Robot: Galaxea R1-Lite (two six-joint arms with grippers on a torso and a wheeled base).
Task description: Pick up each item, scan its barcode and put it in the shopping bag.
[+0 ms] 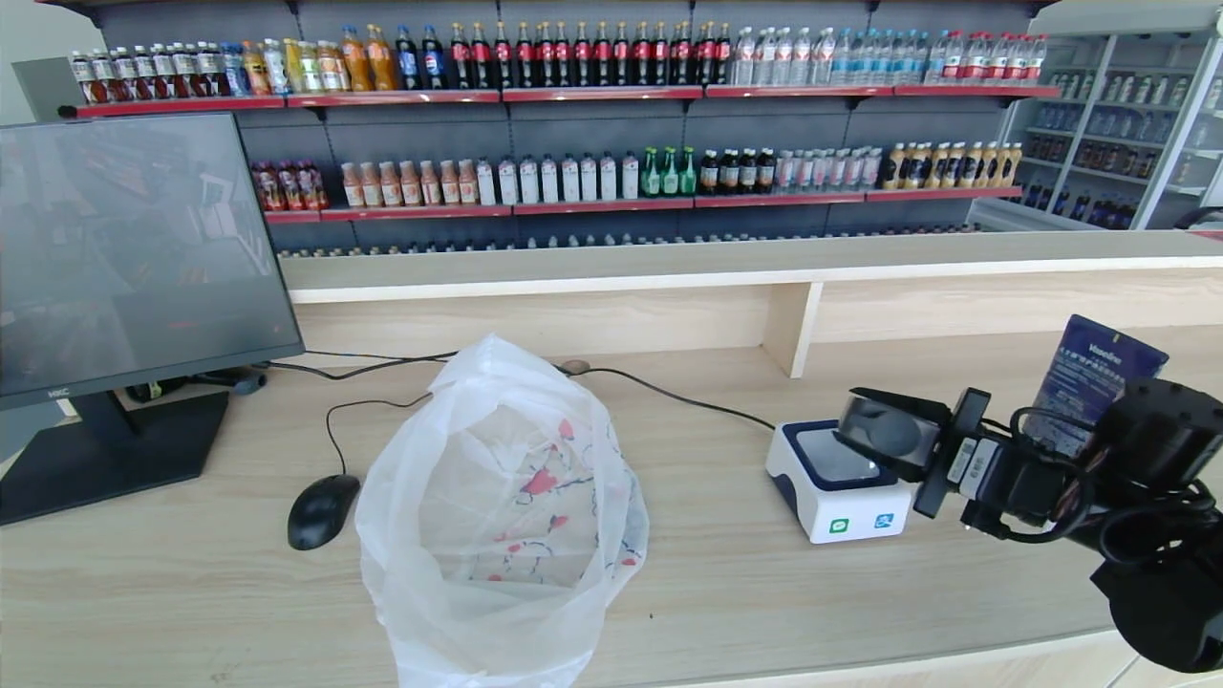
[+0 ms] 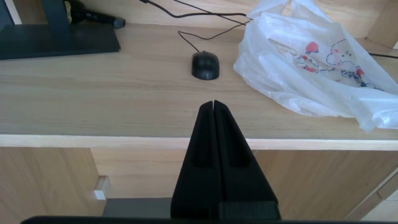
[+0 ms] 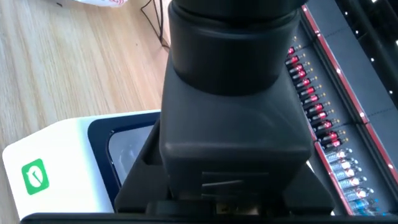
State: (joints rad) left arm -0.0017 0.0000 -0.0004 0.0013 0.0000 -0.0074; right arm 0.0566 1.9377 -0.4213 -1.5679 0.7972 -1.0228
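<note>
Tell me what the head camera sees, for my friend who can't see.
The robot's right claw holds a dark item over a white scanner on a wooden counter. A white shopping bag stands open nearby, beside a black mouse.

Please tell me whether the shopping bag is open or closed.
Open: the shopping bag stands on the counter with its mouth spread wide.

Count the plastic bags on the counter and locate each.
1. The white plastic bag stands open mid-counter, between the mouse and the scanner; the right arm could hide another.
</note>
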